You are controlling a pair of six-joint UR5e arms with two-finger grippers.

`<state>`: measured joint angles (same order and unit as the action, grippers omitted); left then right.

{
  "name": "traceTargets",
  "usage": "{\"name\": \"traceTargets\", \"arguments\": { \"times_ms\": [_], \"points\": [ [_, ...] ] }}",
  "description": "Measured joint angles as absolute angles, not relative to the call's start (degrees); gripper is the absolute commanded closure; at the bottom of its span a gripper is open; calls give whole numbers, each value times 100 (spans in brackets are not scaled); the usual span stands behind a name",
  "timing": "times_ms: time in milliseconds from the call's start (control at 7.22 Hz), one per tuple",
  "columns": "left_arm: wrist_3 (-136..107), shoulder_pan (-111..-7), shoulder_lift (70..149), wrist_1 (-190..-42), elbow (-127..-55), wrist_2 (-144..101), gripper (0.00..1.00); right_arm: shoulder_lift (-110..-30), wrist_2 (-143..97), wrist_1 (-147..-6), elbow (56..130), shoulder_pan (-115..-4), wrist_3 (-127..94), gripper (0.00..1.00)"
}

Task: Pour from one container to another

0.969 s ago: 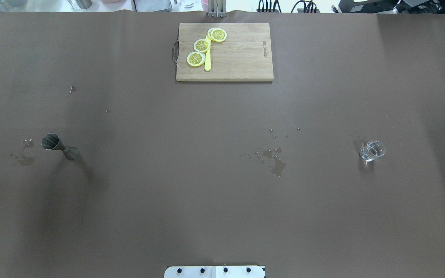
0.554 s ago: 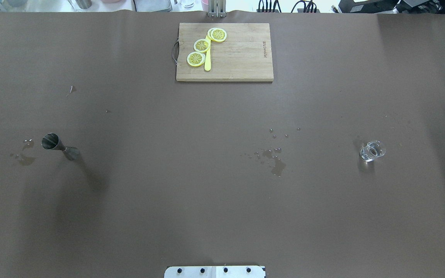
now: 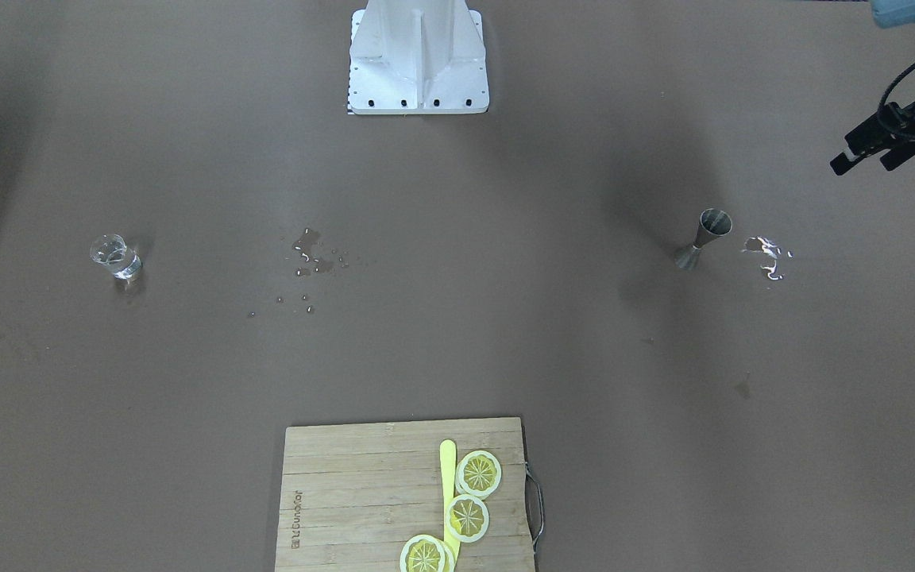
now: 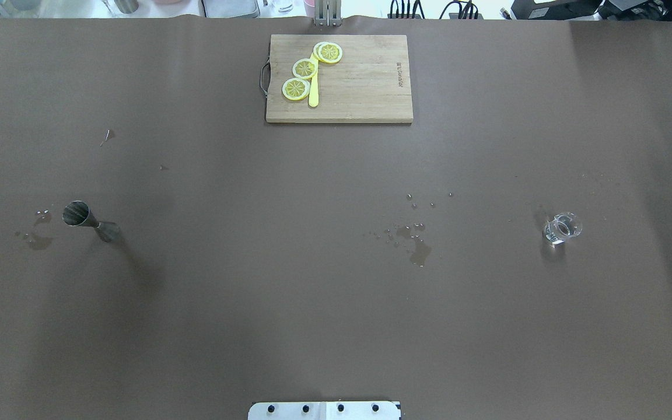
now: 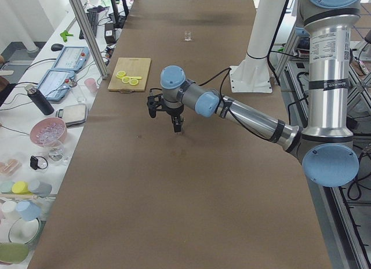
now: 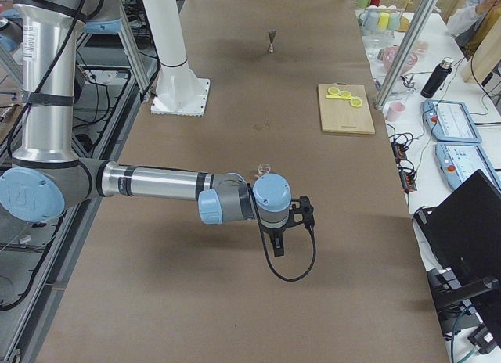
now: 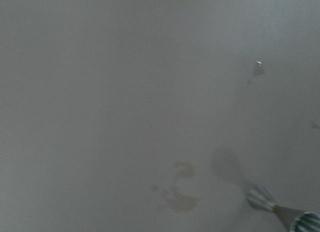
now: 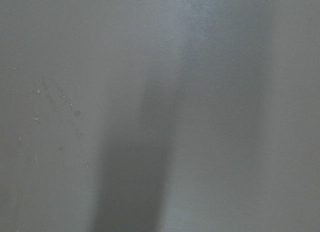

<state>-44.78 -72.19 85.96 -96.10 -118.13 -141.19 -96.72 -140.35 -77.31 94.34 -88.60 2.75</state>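
Your clear glass tumbler [image 4: 562,228] stands upright on the table [image 4: 336,303] at the right of the overhead view, well apart from the steel jigger [image 4: 88,220], upright at the left. The left gripper [image 3: 864,163] hangs at the upper right of the front-facing view, jaws apart and empty. The right gripper [image 6: 276,248] shows only from the side; its jaws stand open.

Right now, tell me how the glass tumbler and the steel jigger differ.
The tumbler is clear glass; the jigger is opaque grey metal. The tumbler is squat; the jigger pinches to a narrow waist. The tumbler stands on the robot's right side, the jigger on its left. Both stand upright on the table, ungripped.
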Motion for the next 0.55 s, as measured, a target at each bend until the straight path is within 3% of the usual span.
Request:
{"name": "traceTargets", "arguments": {
  "times_ms": [554],
  "points": [
    [-6347, -5755, 8098, -10860, -12691, -12662, 2, -9689, -14191, -7577, 9615, -8720, 236, 0]
  ]
}}
